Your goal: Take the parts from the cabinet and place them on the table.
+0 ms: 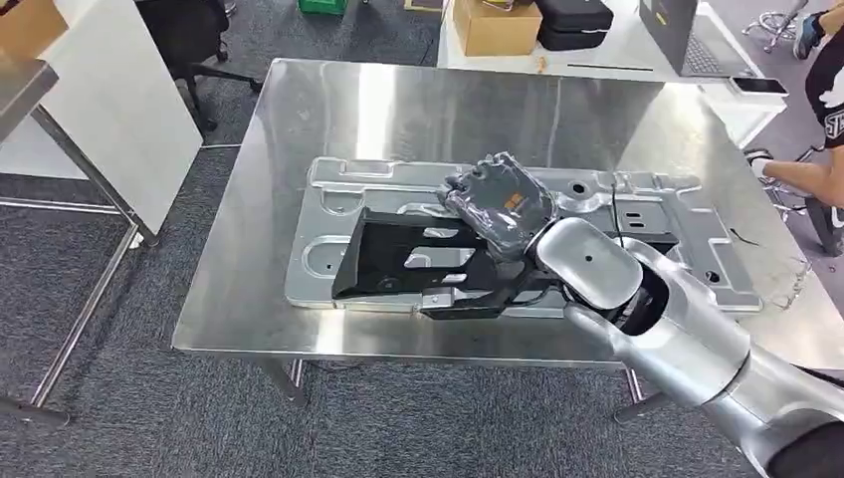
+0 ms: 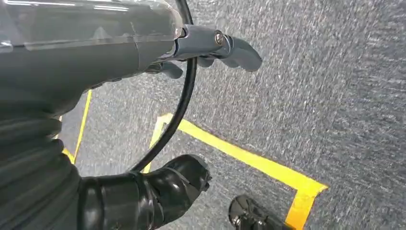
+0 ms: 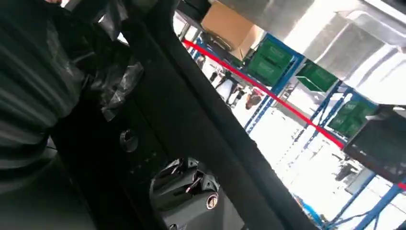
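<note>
Item: stamped grey metal panel point(image 1: 637, 214), which we record lying flat along the middle of the steel table point(image 1: 398, 110). Beyond the table's far edge we list a cardboard box point(image 1: 496, 25), a black case point(image 1: 574, 22) and a laptop point(image 1: 687, 40) on a white desk point(image 1: 637, 55); a seated person's leg point(image 1: 796, 177) shows at the far right, and a white board point(image 1: 119, 110) leans at the left.

Item: black part point(image 1: 398, 261), a flat bracket-like frame. We find it held by the right hand above the panel, its near edge close to the table's near rim. The right hand point(image 1: 498, 204) is at the part's middle, fingers wrapped in a plastic cover and curled down onto it, gripping it.

Item: left hand point(image 2: 210, 50), hanging over the floor, its fingers loose and apart, holding nothing.

Surface and room: brushed, reflective tabletop; grey carpet point(image 2: 335, 96) with yellow tape lines point(image 2: 249, 155).
</note>
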You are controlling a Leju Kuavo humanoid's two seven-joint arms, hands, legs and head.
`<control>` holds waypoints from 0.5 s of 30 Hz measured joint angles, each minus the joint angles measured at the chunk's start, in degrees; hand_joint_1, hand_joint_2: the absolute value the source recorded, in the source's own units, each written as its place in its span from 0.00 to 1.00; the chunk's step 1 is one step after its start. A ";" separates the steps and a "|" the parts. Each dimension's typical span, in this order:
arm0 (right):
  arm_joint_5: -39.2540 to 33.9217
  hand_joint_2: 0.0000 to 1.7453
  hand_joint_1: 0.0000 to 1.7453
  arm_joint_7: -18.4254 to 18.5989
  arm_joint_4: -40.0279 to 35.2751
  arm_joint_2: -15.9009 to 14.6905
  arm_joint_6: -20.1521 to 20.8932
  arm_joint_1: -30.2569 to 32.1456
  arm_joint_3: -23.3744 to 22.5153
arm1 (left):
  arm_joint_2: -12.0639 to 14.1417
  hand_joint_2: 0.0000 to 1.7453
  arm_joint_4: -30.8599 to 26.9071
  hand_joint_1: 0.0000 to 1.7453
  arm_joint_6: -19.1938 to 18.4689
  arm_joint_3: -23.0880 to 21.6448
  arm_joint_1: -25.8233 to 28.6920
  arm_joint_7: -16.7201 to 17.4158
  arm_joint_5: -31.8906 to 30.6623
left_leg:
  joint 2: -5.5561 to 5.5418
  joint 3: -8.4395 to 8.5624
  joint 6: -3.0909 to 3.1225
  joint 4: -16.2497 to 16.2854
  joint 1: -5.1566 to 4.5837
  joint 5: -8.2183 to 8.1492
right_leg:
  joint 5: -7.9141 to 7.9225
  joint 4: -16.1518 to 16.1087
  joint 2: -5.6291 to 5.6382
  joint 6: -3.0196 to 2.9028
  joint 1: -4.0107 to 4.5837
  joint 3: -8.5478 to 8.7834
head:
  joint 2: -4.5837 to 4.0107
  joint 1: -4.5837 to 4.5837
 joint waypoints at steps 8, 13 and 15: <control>0.00 1.00 1.00 0.00 -0.05 -0.20 -0.05 -0.01 0.94 | 0.15 1.00 -0.02 0.00 0.09 0.00 -0.13 -0.54 -0.20 | -0.26 0.86 2.61 0.08 -1.23 -1.07 | 0.53 -0.76 -0.23 3.36 -0.91 1.33 | 0.00 0.00; 0.00 1.00 1.00 0.00 -0.09 -0.72 -0.09 0.03 1.10 | 0.20 1.00 -0.02 0.00 0.09 0.00 -0.26 -0.57 -0.20 | -0.09 1.68 3.27 -0.46 -1.83 -0.96 | -8.70 17.46 0.01 1.16 0.06 -8.03 | 0.00 0.02; 0.00 1.00 1.00 0.00 -0.11 -0.83 -0.07 0.13 1.18 | 0.20 1.00 -0.02 0.00 0.09 0.00 -0.21 -0.57 -0.20 | -0.15 1.77 3.27 -0.31 -2.19 -1.01 | -7.60 19.00 0.06 0.18 0.60 -9.82 | 0.00 0.04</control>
